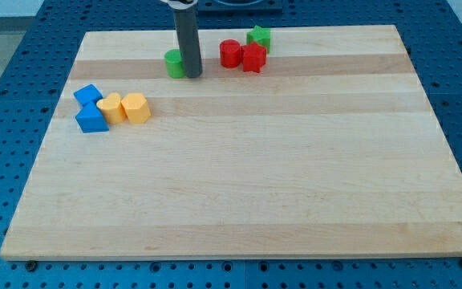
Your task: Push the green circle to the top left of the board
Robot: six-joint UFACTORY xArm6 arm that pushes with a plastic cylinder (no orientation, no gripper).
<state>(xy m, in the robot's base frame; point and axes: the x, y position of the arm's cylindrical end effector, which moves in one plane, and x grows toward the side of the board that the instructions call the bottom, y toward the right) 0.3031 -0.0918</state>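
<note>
While nothing lies on the near half of the counter (239, 201), the blocks all sit toward the view's top. Nearest, at the view's left, a cluster holds two blue blocks (91, 108) touching two yellow blocks (125, 107). Farther back, the green circle (173, 63) stands near the far edge, left of centre, with my tip (192, 75) touching its right side. This end effector is a bare rod, so it has nothing to open, close or clamp. Two red blocks (241, 55) sit to the right of the rod, with a green star-like block (259, 37) just behind them.

As I judge it, the chief risk is the round block rolling off the tip: an off-centre push could let it slip toward the far edge, which is close, or down toward the blue and yellow cluster. A leftward push with a slight upward lean looks right.

Open wood runs from the circle to the top left corner, with no block between. The far edge leaves little margin; the left edge is well apart.
</note>
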